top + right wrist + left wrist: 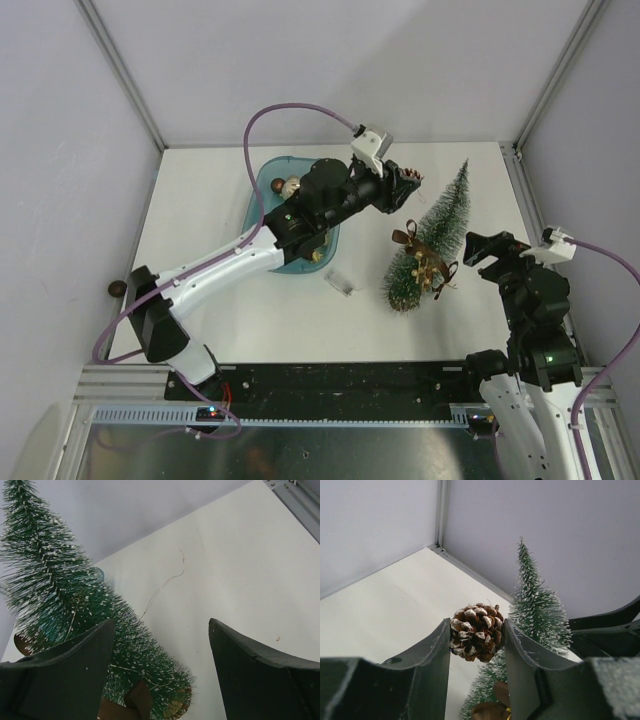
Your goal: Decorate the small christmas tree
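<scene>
The small christmas tree (432,240) stands upright on the white table, with brown and gold ornaments (425,262) on its lower half. It also shows in the left wrist view (536,605) and the right wrist view (65,610). My left gripper (408,183) is shut on a frosted brown pinecone (477,631), held above the table just left of the tree's upper part. My right gripper (490,247) is open and empty, just right of the tree's lower half.
A teal tray (262,190) with a few ornaments (285,186) sits under my left arm. A small clear piece (341,284) lies left of the tree's base. A thin wire (165,582) lies on the table beyond the tree. A dark ball (117,289) lies off the table's left edge.
</scene>
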You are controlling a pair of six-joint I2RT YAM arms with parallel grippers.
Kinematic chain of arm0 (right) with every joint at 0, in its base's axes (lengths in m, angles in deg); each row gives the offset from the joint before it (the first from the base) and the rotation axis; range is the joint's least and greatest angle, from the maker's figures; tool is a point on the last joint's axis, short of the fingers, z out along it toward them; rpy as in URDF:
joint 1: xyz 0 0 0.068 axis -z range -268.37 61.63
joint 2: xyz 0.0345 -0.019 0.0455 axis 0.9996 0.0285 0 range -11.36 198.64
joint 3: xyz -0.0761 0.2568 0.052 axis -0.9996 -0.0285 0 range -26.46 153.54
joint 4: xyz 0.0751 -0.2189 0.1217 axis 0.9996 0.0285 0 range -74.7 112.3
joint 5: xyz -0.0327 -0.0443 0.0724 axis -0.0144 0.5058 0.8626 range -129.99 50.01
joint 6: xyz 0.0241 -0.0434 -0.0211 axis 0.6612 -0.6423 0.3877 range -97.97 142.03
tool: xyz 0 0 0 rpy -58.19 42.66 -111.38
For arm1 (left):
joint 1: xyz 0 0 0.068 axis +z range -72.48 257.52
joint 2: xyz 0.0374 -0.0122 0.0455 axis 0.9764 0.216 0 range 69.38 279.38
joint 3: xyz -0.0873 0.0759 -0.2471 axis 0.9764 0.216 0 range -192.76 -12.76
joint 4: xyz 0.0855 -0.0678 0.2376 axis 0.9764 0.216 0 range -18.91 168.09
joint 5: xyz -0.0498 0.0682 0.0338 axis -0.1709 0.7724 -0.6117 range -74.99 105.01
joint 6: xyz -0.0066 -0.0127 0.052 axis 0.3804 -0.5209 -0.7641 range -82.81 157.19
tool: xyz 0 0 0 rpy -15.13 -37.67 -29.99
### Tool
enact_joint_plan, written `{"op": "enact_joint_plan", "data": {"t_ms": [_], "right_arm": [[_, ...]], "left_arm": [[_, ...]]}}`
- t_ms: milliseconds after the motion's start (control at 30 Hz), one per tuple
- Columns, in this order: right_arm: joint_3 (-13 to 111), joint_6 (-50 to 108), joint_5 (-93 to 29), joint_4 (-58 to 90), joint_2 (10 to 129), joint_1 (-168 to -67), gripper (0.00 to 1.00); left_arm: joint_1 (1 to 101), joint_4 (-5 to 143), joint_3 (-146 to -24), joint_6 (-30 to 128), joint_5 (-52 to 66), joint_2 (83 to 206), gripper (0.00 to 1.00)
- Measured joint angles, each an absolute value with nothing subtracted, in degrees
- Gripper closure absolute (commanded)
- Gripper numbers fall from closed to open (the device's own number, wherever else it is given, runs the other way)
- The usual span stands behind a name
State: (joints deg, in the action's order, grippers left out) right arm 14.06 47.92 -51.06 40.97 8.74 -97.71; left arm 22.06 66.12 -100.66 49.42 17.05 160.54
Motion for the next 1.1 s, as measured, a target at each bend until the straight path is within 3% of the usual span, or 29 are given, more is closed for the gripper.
{"op": "enact_joint_plan", "data": {"t_ms": [1100], "right_arm": [[14.1, 47.8, -50.6, 39.8, 9.9, -97.6, 0.2]], "left_arm": [[22.7, 62.2, -97.9, 64.3, 12.1, 164.8, 0.92]]}}
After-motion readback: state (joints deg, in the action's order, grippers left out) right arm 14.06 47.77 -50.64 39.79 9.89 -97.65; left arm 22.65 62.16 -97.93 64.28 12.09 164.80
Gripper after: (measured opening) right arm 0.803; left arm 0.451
